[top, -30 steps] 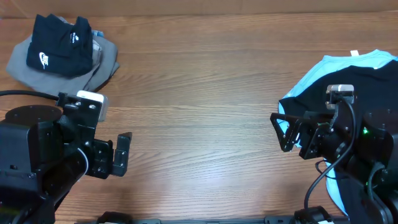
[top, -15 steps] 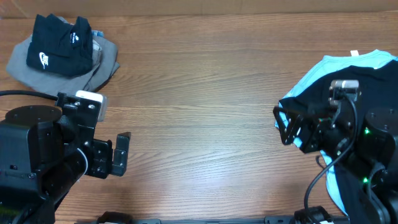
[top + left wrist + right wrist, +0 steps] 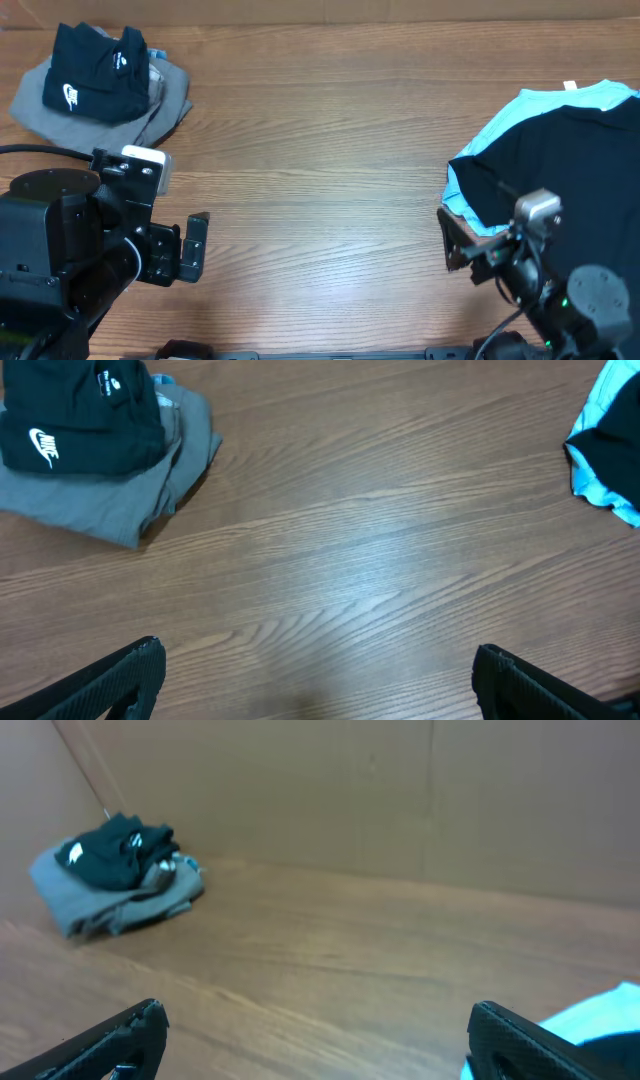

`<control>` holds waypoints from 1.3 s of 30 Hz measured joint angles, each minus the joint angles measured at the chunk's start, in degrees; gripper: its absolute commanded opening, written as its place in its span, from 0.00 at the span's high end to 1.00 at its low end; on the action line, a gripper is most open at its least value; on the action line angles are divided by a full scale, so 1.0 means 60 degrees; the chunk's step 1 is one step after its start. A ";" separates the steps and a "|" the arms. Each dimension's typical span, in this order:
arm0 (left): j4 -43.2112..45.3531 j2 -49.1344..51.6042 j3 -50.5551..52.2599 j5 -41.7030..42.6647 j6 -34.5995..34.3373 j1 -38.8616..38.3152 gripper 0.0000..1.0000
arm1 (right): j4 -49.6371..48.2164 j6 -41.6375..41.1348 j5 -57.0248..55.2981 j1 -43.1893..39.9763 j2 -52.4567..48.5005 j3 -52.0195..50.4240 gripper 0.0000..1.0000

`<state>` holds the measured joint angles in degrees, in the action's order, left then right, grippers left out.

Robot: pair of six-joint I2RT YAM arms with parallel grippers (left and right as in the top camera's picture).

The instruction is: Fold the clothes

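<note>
A pile of unfolded clothes, a black garment (image 3: 580, 155) over a light blue one (image 3: 520, 110), lies at the right edge of the table; its corner shows in the left wrist view (image 3: 610, 450) and the right wrist view (image 3: 590, 1030). A folded stack, a black shirt with a white logo (image 3: 95, 70) on grey clothes (image 3: 150, 115), sits at the far left, also in the left wrist view (image 3: 80, 420) and the right wrist view (image 3: 120, 865). My left gripper (image 3: 195, 248) is open and empty near the front left. My right gripper (image 3: 455, 245) is open and empty just left of the pile.
The wooden table (image 3: 320, 150) spans the view. A brown cardboard wall (image 3: 350, 790) stands behind the table's far edge. The arm bases fill the front left and front right corners.
My right arm has pulled back toward the front edge and partly off the black garment, its gripper staying open. The left arm has not moved.
</note>
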<state>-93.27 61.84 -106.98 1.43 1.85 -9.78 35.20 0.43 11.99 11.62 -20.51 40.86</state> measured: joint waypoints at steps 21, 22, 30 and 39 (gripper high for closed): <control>0.0000 0.0000 0.0000 0.0000 0.0000 0.0000 0.00 | -0.3217 0.0178 -0.0033 0.0000 0.3264 -0.5005 0.00; -0.0004 0.0000 0.0000 0.0000 0.0000 0.0000 0.00 | -0.3308 0.0175 -0.0033 0.0000 0.3271 -0.5133 0.00; 0.0000 0.0000 0.0000 0.0000 0.0000 0.0000 0.00 | -0.3424 0.0175 -0.0029 0.0000 0.3279 -0.5880 0.00; 0.0000 0.0000 0.0000 0.0000 0.0000 0.0000 0.00 | -0.3515 0.0178 -0.0033 0.0000 0.3279 -0.6058 0.00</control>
<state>-93.27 61.84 -106.98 1.43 1.85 -9.78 14.11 1.50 11.79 11.62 -0.84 4.51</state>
